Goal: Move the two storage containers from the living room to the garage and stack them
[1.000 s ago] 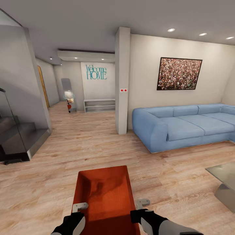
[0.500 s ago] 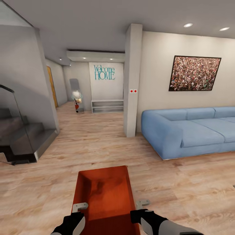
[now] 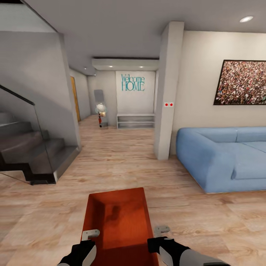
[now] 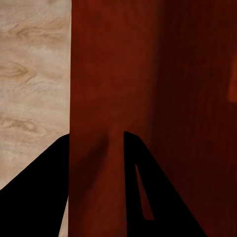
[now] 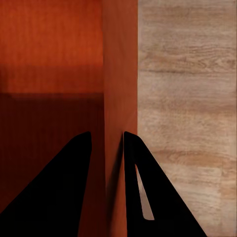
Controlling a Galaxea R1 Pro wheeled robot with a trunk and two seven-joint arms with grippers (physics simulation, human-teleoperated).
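Note:
One orange-red storage container (image 3: 118, 218) hangs low in front of me in the head view, lidless and empty, above the living room's light wood-plank floor (image 3: 111, 159). My left gripper (image 3: 88, 234) is shut on its left wall. My right gripper (image 3: 159, 231) is shut on its right wall. In the left wrist view the ribbed container wall (image 4: 148, 74) runs between the left gripper's (image 4: 96, 148) dark fingers. In the right wrist view the container rim (image 5: 118, 74) sits between the right gripper's (image 5: 106, 143) fingers. The garage is out of view.
A blue sofa (image 3: 221, 159) stands at the right beside a white pillar (image 3: 168, 92). Dark stairs with a glass rail (image 3: 29, 147) are at the left. Between them a hallway leads to a "Welcome HOME" wall (image 3: 133, 82) with a low shelf (image 3: 135, 120).
The whole view has swung left: sofa, pillar and hallway slid to the right in the picture and the glass table left the frame. Container and grippers keep the same place in the picture.

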